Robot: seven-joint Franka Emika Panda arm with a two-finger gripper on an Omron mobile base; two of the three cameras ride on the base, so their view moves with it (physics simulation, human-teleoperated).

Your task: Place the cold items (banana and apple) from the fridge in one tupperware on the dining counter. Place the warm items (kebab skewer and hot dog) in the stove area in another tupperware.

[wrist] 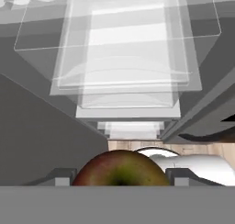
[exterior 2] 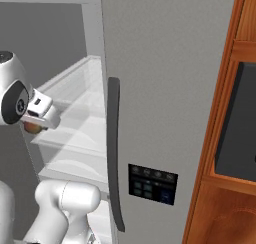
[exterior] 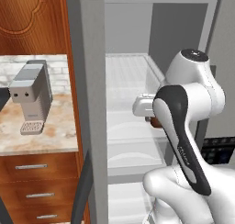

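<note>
- Your claw (wrist: pixel 120 181) is pinching the apple (wrist: pixel 120 169): in the hand view the red-and-green fruit sits squarely between the two dark fingertips (wrist: pixel 59 178), one on each side, touching it.
- From the left base view a sliver of that apple (exterior: pixel 155 122) shows just under the hand, inside the open fridge (exterior: pixel 92 81), with the clear shelves (wrist: pixel 124 58) ahead of the claw and below it.
- Judged from this, the step in hand is carrying the apple out, so keep the pinch firm and steady; a round fruit will likely roll free if you slacken.
- Draw the claw straight back along its own line, away from the shelves.
- Mind the closed door with its long handle (exterior 2: pixel 114 153) close beside the claw; swing wide only once you are outside the frame.
</note>
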